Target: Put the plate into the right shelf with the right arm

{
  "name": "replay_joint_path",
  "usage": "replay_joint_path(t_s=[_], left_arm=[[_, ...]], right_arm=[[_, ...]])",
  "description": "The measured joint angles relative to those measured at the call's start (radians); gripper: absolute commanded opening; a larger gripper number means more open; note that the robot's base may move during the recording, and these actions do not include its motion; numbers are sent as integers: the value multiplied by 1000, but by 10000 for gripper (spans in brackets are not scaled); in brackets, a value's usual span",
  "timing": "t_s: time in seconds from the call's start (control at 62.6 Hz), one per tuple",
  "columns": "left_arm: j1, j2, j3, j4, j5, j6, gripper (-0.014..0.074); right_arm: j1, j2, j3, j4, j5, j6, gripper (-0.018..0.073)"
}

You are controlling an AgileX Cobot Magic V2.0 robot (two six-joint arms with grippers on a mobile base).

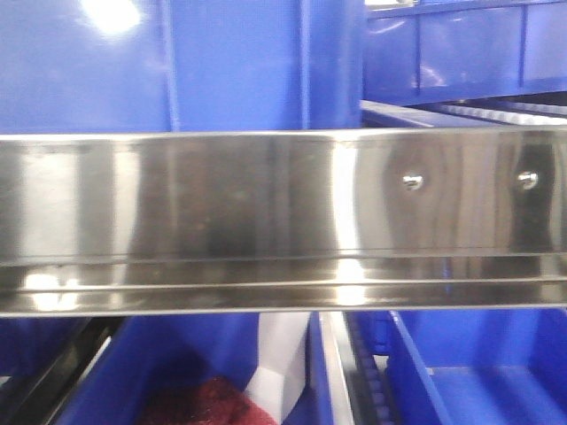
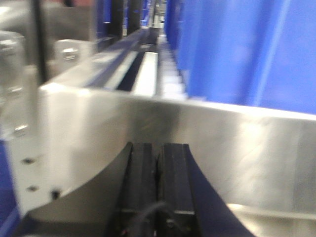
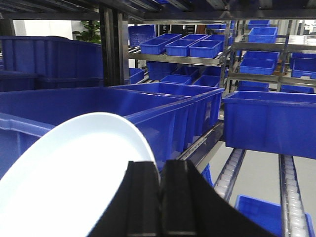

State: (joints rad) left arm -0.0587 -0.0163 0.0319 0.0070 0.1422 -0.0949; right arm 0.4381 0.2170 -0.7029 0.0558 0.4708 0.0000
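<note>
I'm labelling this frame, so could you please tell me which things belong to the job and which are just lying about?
Job: plate, held by the right gripper; shelf.
Lying about: left gripper, shut on nothing; red cloth; far bins; plant.

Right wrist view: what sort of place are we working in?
Probably a warehouse or parts store: rows of blue plastic bins on metal racks, roller tracks under them, and a steel shelf rail up front.
</note>
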Motion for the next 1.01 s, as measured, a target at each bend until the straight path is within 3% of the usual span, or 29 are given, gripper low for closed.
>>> replay_joint_path(t_s=[0.639,1.006], left_arm=[[0,0,0,0,0,0,-47],[0,0,0,0,0,0,-47]], right_arm=[[0,0,0,0,-8,0,57],[0,44,0,19,-212,44,57]])
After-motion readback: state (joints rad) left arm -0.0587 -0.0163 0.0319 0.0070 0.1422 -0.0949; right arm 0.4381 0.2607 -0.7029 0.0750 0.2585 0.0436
